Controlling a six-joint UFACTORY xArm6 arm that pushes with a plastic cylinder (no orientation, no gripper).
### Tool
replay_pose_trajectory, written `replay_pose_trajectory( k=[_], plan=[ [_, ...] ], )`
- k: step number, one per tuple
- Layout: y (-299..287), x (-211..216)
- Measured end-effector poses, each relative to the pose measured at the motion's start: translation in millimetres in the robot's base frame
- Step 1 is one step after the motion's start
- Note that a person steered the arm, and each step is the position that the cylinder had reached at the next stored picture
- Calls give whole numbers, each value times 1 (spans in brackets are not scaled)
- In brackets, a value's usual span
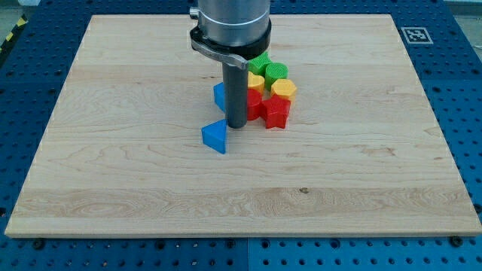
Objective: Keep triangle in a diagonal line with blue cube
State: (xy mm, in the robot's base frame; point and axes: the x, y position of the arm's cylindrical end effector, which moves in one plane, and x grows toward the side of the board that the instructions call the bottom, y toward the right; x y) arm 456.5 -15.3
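A blue triangle (215, 136) lies on the wooden board (113, 150) just left of centre. My tip (236, 125) stands just to its upper right, very close to it. A blue cube (220, 95) sits behind the rod, partly hidden by it, above the triangle. The triangle lies just below the cube and slightly to its left.
A tight cluster sits to the right of the rod: a red star-like block (276, 111), a red block (254, 102), two yellow blocks (284, 88) (257, 81) and two green blocks (276, 71) (260, 62). A fiducial marker (413, 34) is at the board's top right corner.
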Motion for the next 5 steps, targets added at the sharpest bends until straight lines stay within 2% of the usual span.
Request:
replay_pose_trajectory(
  k=[1, 2, 5],
  plan=[
    [-6, -1],
    [-40, -7],
    [-36, 0]
  ],
)
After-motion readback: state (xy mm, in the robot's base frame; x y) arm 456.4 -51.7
